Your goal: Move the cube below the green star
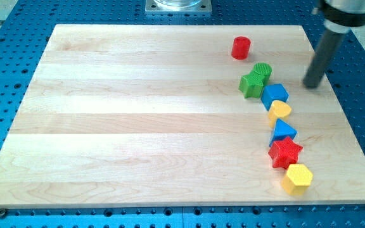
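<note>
A blue cube (275, 95) sits on the wooden board at the view's right, touching the lower right side of the green star (251, 84). A green cylinder (262, 71) sits against the star's upper right. My tip (312, 85) rests on the board to the right of the cube, a short gap away, about level with the star.
A red cylinder (241, 48) stands above the star. Below the cube runs a chain: a yellow heart-like block (280, 111), a blue triangle (283, 132), a red star (285, 152) and a yellow hexagon (297, 178). The board's right edge (353, 126) is close by.
</note>
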You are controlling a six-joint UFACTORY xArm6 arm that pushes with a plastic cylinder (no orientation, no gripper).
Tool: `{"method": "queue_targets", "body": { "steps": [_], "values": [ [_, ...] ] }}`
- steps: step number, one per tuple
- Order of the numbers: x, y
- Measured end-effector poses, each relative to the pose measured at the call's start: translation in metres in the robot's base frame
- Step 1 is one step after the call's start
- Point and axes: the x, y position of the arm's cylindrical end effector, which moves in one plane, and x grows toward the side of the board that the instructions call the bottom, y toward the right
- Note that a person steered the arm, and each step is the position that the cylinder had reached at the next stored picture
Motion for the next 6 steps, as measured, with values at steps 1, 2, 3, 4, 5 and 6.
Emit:
{"method": "queue_targets", "body": {
  "steps": [1,2,3,4,5,6],
  "values": [
    [0.036,-0.047],
    [0.038,-0.102],
    [0.042,-0.066],
    [0.083,-0.033],
    [0.095,-0.088],
    [0.094,-0.129]
  ]
}}
